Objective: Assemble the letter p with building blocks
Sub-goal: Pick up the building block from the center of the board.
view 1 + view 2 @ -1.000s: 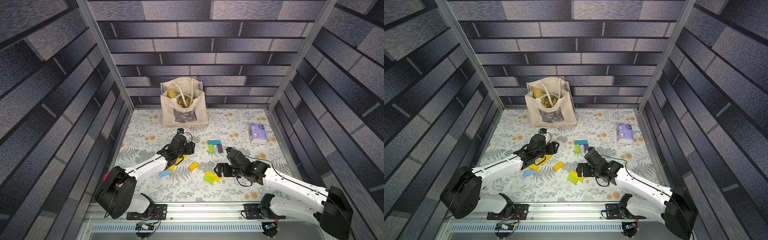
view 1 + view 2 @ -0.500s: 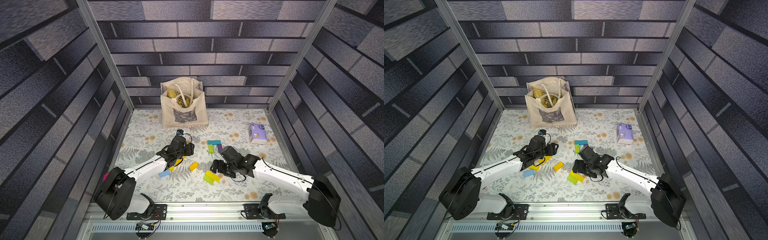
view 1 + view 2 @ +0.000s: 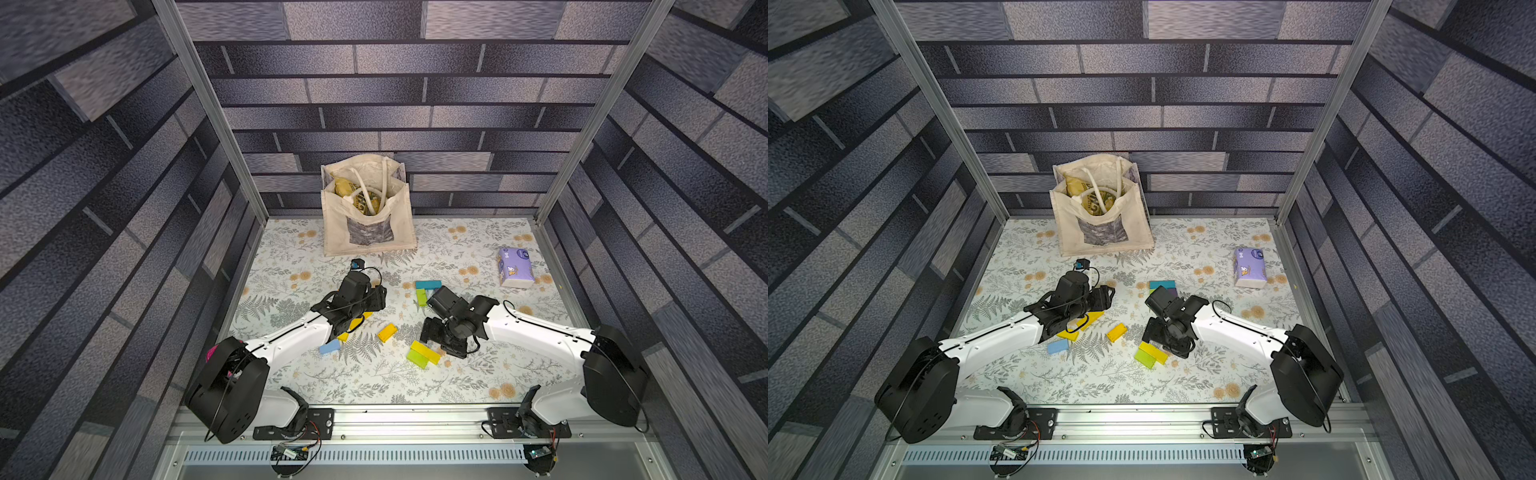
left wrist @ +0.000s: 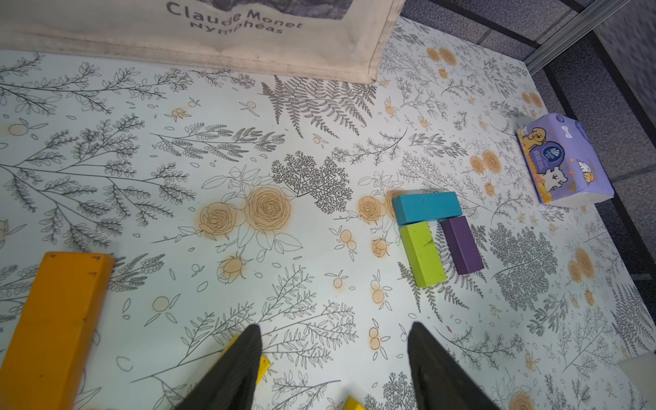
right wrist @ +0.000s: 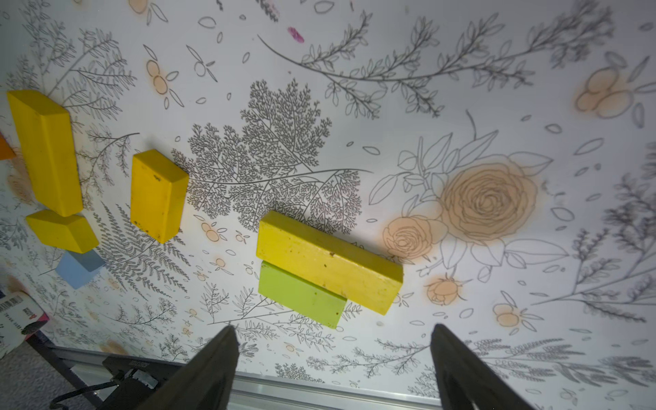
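Observation:
A teal block (image 4: 426,207), a lime green block (image 4: 422,253) and a purple block (image 4: 461,245) lie joined in a small group on the floral mat. My left gripper (image 4: 333,330) is open and empty, hovering short of that group; a long orange block (image 4: 53,326) lies to its side. A long yellow block (image 5: 328,261) rests against another lime green block (image 5: 301,294). My right gripper (image 5: 333,332) stands open and empty just beside that pair. In both top views the pair (image 3: 424,353) lies next to the right gripper (image 3: 441,341).
A short yellow block (image 5: 158,195), a long yellow one (image 5: 44,151), a small yellow one (image 5: 62,230) and a light blue one (image 5: 80,266) lie near the left arm. A canvas tote bag (image 3: 368,208) stands at the back. A purple tissue pack (image 3: 515,268) lies far right.
The right arm has swung left and pulled in towards the yellow and lime pair, and its jaws have narrowed a little. The left arm has not moved.

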